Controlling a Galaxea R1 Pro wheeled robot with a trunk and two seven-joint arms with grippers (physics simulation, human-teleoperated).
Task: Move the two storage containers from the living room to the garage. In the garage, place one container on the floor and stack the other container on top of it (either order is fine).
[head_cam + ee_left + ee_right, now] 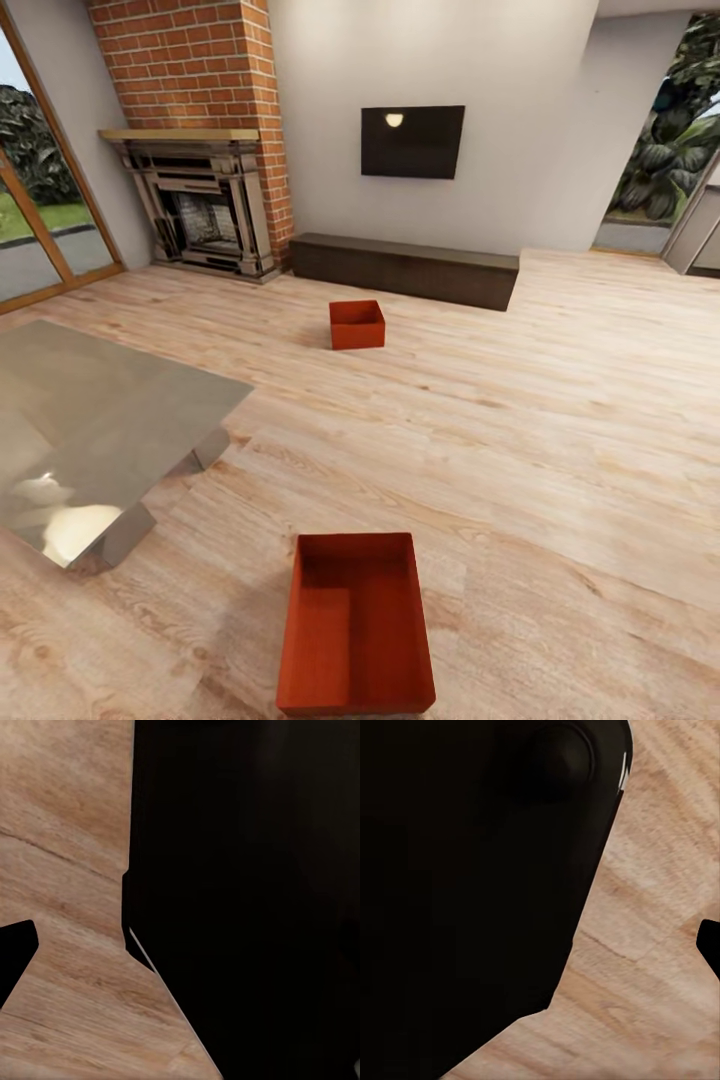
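I am in the living room. One orange-red open-top storage container [356, 625] lies on the light wood planks close in front of me, its long side pointing away. The other storage container [357, 324] sits farther off, near the low dark bench [405, 268] under the wall TV [412, 141]. Both are empty. In the left wrist view a dark fingertip [15, 952] pokes in over the planks beside a large black part of the robot. In the right wrist view another dark fingertip [709, 945] shows the same way. The garage and its floor are out of view.
A shiny grey table [90, 430] with metal legs stands at my left, its corner near the close container. A brick fireplace [200, 190] is at the back left beside a glazed door. An opening to plants lies at the back right. Open wood flooring spreads to the right.
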